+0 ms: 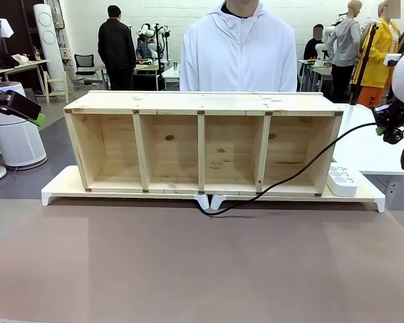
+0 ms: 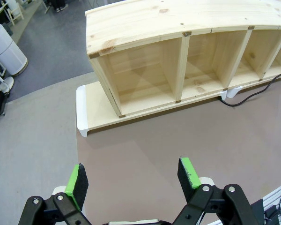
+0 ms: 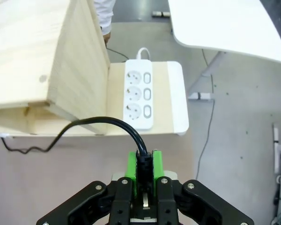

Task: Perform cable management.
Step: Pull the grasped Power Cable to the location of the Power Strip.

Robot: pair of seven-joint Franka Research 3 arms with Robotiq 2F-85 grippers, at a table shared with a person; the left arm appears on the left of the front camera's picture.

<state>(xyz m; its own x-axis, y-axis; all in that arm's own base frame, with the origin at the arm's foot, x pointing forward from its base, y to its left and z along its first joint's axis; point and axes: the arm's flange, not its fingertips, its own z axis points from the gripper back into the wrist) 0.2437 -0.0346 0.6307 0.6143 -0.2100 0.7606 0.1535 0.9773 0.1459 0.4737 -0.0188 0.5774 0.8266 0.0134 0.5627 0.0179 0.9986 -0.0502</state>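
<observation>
1. The right arm comes in high at the right edge of the front view. Its gripper [image 1: 389,128] sits off the right end of the shelf [image 1: 202,145], just below its top.
2. Its wrist view shows the green pads [image 3: 131,161] pinching the cable [image 3: 98,121] near its end. The cord rises between them and bends over toward the shelf.
3. The left gripper [image 1: 35,118] hangs at the far left edge, well apart from the shelf and above table [image 1: 188,269] height.
4. Its wrist view looks down on bare table with the pincer spread wide and holding nothing.
5. In the front view, the cable sags from the right gripper across the shelf's right compartment. It reaches the table by the white feet under the middle of the board [image 1: 60,185] and curls there.
6. The right wrist view looks down on the power strip [image 3: 138,93], which lies on the board just beside the shelf's end, its three sockets bare.
7. A person [image 1: 239,50] in white stands behind the shelf.
</observation>
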